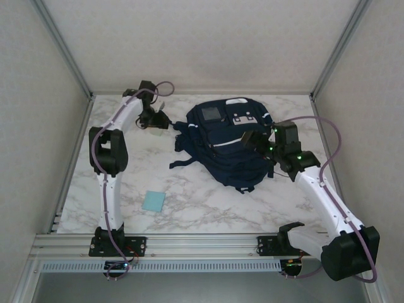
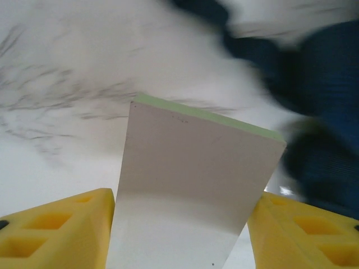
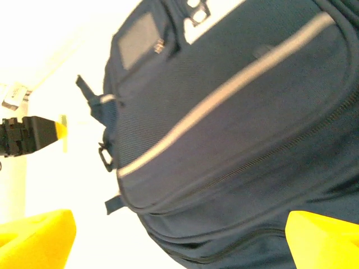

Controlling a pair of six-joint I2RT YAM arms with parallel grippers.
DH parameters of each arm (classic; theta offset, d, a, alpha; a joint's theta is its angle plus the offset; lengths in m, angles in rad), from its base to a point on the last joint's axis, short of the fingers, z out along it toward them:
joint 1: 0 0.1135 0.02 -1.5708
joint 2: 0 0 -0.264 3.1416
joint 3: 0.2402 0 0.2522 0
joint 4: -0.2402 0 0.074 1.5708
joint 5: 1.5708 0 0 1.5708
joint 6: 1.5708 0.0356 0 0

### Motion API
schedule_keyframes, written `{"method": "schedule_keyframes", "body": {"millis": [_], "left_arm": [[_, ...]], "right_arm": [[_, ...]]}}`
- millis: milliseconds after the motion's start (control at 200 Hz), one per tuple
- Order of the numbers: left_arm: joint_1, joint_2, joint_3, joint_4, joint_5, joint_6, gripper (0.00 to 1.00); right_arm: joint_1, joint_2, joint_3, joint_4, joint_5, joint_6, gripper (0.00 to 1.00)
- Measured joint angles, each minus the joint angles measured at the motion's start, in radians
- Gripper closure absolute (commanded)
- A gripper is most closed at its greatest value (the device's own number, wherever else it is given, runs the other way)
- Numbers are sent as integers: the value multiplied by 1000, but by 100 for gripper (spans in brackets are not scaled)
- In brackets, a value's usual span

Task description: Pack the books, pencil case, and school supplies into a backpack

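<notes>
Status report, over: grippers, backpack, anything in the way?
Left gripper shut on green notebook, beside backpack. Right gripper open over backpack. Blue pad unpacked on table. Visible zippers look shut.

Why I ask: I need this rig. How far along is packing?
Done: unconfirmed; the navy-blue striped fabric backpack hides its contents. In hand: the left gripper grips the lime-green flat notebook; the right gripper hangs open over the backpack. Left: that notebook and the light-blue square pad on the marble table.
</notes>
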Motion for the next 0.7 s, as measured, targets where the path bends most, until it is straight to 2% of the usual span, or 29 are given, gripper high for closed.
{"method": "schedule_keyframes", "body": {"millis": [180, 365, 546, 701], "left_arm": [[-146, -185, -24, 51, 86, -6, 35], [-278, -332, -127, 120, 161, 2, 33], [-299, -350, -217, 158, 139, -18, 33], [-283, -335, -242, 165, 0, -75, 29]], "right_arm": [[0, 71, 119, 0, -62, -28, 11], [0, 163, 198, 3, -137, -41, 17], [0, 205, 218, 10, -175, -45, 18], [0, 210, 217, 10, -190, -44, 19]]}}
